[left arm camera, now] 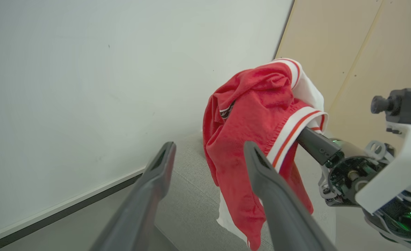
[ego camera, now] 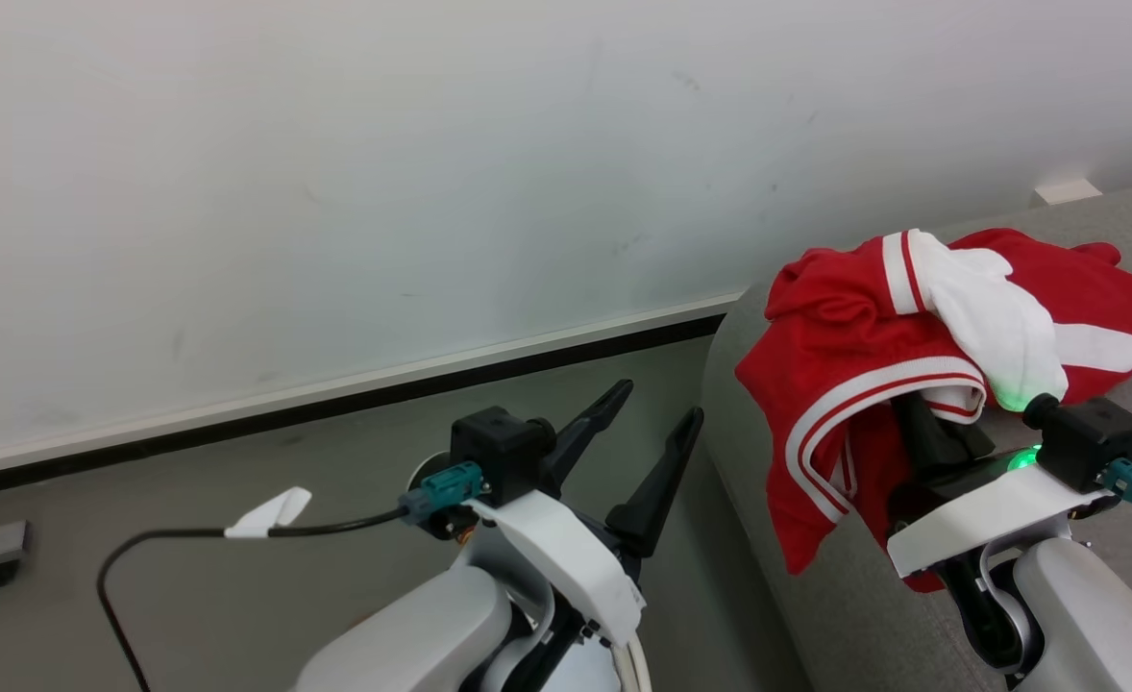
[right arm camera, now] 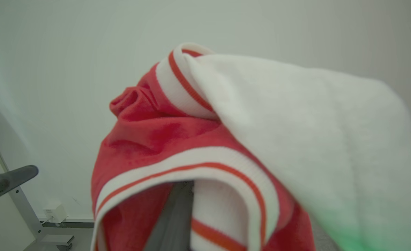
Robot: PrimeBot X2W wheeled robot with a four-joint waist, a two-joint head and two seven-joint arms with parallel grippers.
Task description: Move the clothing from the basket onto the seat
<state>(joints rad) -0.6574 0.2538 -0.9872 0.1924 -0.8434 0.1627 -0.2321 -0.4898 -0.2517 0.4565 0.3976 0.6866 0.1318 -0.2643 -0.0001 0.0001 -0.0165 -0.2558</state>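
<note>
left gripper (ego camera: 660, 402): fingers apart, beside sofa (ego camera: 835, 596).
right gripper (ego camera: 936, 437): fingers clamped on red garment (ego camera: 854, 327), above sofa.
red garment: draped over right gripper.

Even soft indoor light, weak shadows; green glow on clothing (right arm camera: 247, 139), near folds blurred, right wrist view

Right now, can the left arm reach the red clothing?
Probably yes: the left gripper has open fingers, the clothing hangs close beyond them over the edge of the seat, and nothing sits between.
</note>
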